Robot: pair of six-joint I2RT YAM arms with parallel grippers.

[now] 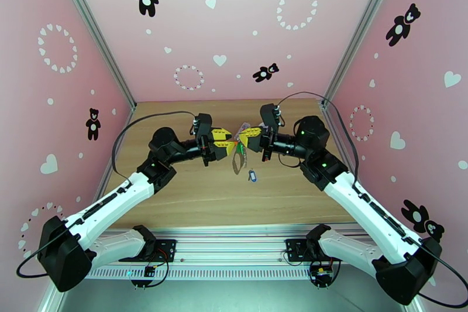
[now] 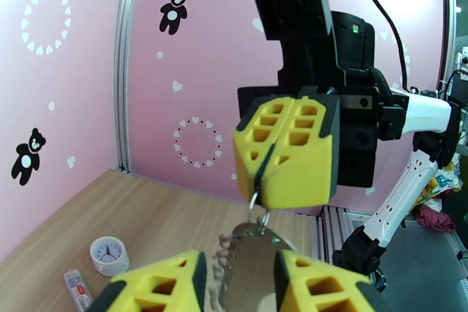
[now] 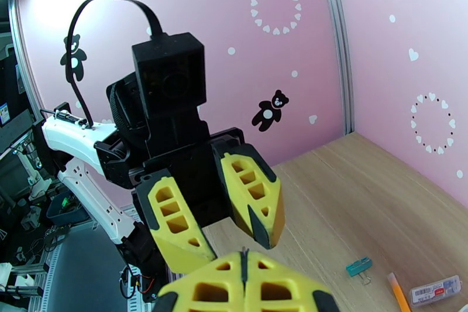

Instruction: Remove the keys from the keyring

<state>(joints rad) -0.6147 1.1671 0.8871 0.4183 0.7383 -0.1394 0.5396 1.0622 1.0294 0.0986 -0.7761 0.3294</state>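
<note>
while the blue key (image 1: pixel 253 175) is lying loose on the bench (image 1: pixel 175 202), the keyring (image 1: pixel 237 161) is hanging in mid-air just beyond it. the left claw (image 2: pixel 240 272) is standing part-spread around its dangling metal, and the right claw (image 2: pixel 257 187) is pressing together on a small ring above. the green key (image 1: pixel 240 147) is seemingly hanging there too, so freeing it looks like the step in hand. next, the left claw needs a firm pinch and a careful slide.

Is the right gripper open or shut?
Shut: the right gripper has its yellow fingers pressed together with no gap, pinching the keyring.
</note>
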